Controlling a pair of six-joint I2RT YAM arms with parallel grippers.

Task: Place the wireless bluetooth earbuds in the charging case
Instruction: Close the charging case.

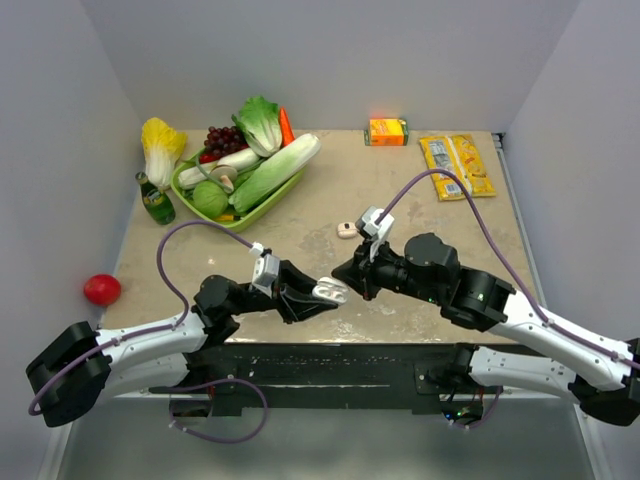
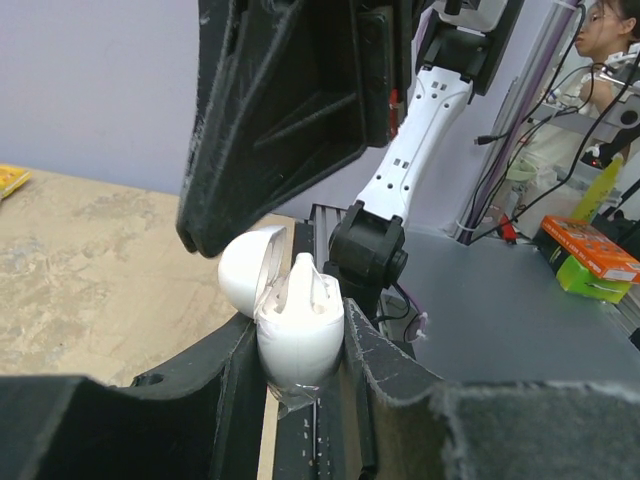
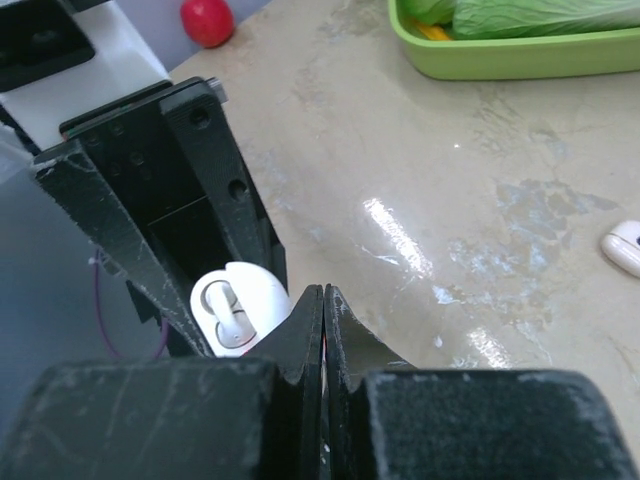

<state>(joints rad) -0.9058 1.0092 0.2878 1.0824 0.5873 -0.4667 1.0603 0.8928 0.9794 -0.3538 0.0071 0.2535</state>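
Observation:
My left gripper [image 1: 318, 292] is shut on the charging case [image 1: 330, 291], a white pebble held upright between its fingers, lid swung open [image 2: 250, 270]. One of the wireless bluetooth earbuds [image 3: 232, 318] sits in the case [image 3: 240, 305], its stem poking up [image 2: 312, 285]. My right gripper [image 1: 350, 272] hangs right beside and above the case [image 2: 300, 335], jaws pressed together with nothing visible between them [image 3: 323, 300]. A small pale case-like thing lies on the table beyond the right gripper, at the right edge of the right wrist view [image 3: 625, 247].
A green tray [image 1: 250, 215] of vegetables stands at the back left, with a green bottle [image 1: 155, 200] beside it. A red tomato [image 1: 102, 289] lies at the left edge. An orange carton [image 1: 388, 131] and a yellow packet [image 1: 456, 165] lie at the back right.

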